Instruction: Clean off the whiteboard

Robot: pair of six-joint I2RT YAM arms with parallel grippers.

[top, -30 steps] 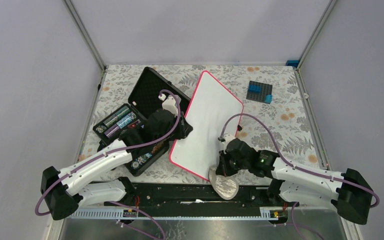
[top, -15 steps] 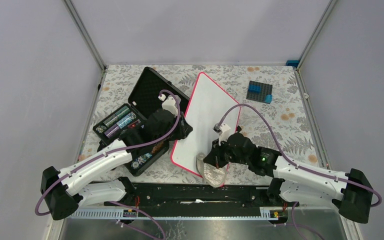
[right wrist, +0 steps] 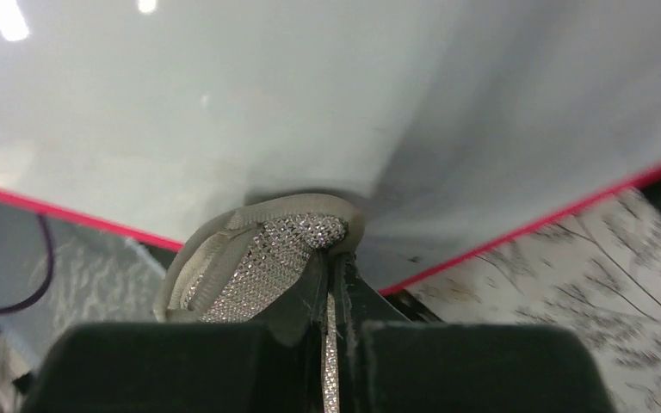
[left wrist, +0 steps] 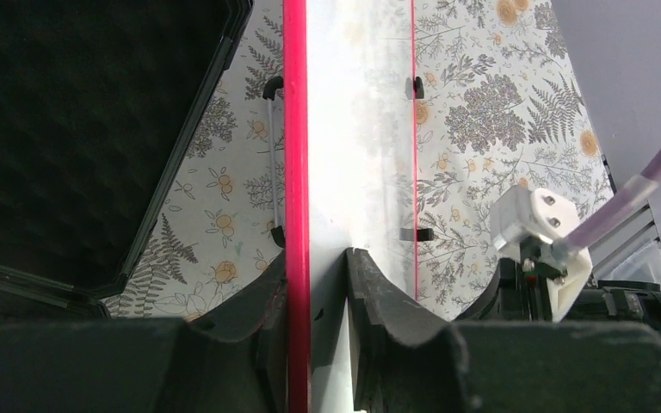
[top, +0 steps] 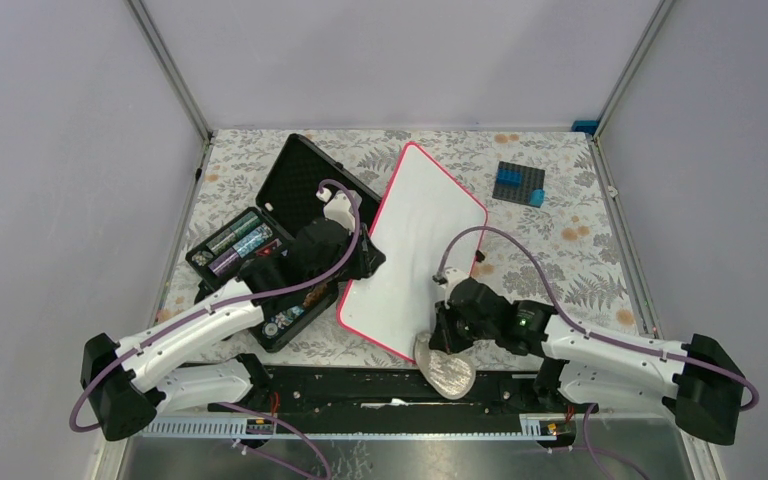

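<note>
Whiteboard (top: 422, 235) sits slantwise mid-table, just right of the open black case (top: 300, 188). No writing shows on its face.

Left gripper (left wrist: 314, 258) pinches the red rim on the board's left edge, bracing it.

Right gripper (right wrist: 331, 268) is clamped on a grey mesh cloth (right wrist: 262, 258) at the board's near edge.

Step, as judged: a wiping pass. The next move likely calls for pressing the cloth flat and sweeping it up the board.

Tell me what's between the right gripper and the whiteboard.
A grey glittery cloth, pinched in the right gripper, sits at the whiteboard's near corner; the right wrist view shows it best.
</note>
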